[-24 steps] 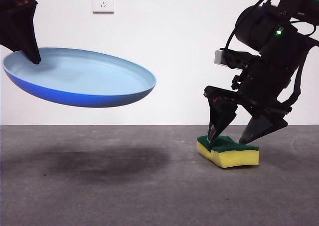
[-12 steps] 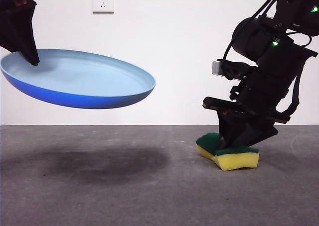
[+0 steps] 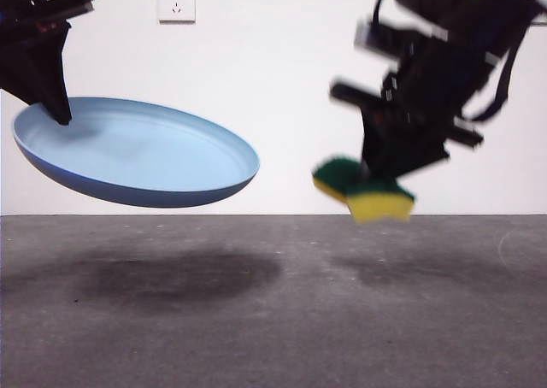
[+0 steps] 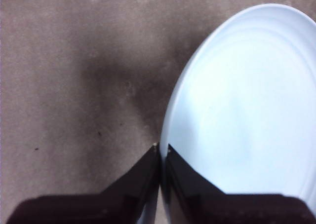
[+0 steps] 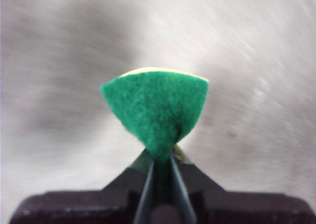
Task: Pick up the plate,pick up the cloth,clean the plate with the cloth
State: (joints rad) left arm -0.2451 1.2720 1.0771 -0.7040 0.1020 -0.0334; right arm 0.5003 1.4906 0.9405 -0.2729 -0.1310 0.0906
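Sponge (image 3: 363,191) aloft, pinched between the right gripper's (image 5: 162,157) jaws, clear of the table (image 3: 273,320) and off to one side of the plate (image 3: 137,153). The left gripper (image 4: 160,152) clamps the plate's rim, holding it tilted in the air. The two are well apart. To wipe well, the sponge likely needs to cross over the plate and meet its inner face flat, with light pressure, while the rim grip holds steady; pushing hard near the free edge could lever the plate loose.
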